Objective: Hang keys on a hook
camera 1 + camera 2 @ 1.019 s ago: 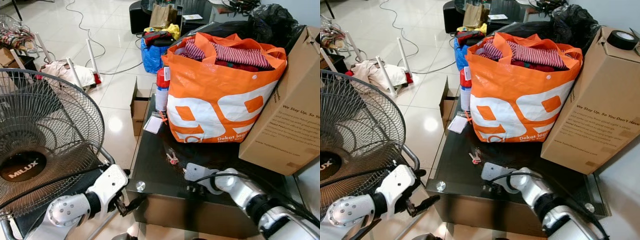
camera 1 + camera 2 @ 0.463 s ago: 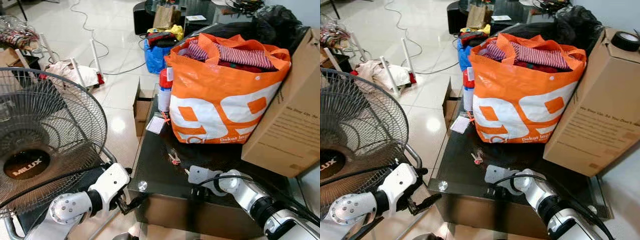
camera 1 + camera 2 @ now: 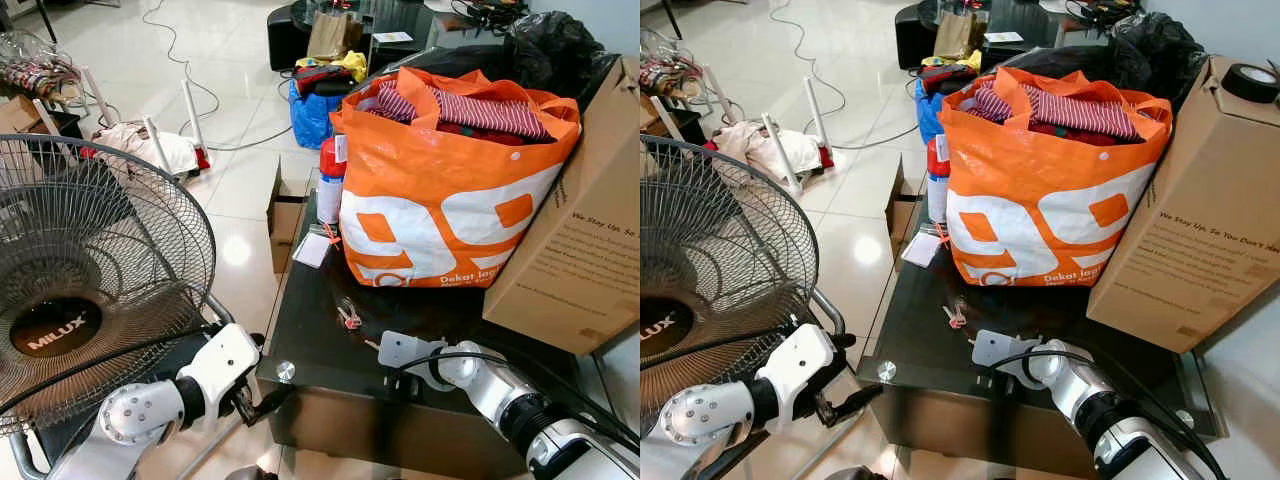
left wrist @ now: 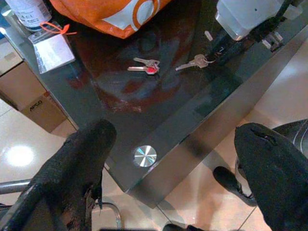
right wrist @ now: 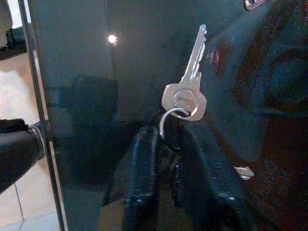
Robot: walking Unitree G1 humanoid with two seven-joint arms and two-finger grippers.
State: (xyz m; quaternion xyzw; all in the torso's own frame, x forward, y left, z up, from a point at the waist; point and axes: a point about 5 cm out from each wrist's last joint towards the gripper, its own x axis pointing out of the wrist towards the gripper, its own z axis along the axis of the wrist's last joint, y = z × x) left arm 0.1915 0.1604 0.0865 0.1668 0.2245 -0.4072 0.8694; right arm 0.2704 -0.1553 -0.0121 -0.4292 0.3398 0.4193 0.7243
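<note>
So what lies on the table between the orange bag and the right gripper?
A small bunch of keys with a red tag lies on the dark glass table, between the orange bag and the right gripper, per the left eye view.

The key ring (image 5: 169,126) dips between the right gripper's (image 5: 168,159) fingers, so its lower part is hidden, and the stamped lettering on the silver key (image 5: 185,94) is a little blurred. The right gripper's fingertips sit behind its own white wrist housing in the head views. The fan (image 3: 95,290) is cut off at the picture's left edge, the cardboard box (image 3: 1200,210) at the right. The orange bag (image 3: 445,190) hides the table (image 3: 310,330) behind it — and the spray can's (image 3: 327,180) right side.
</note>
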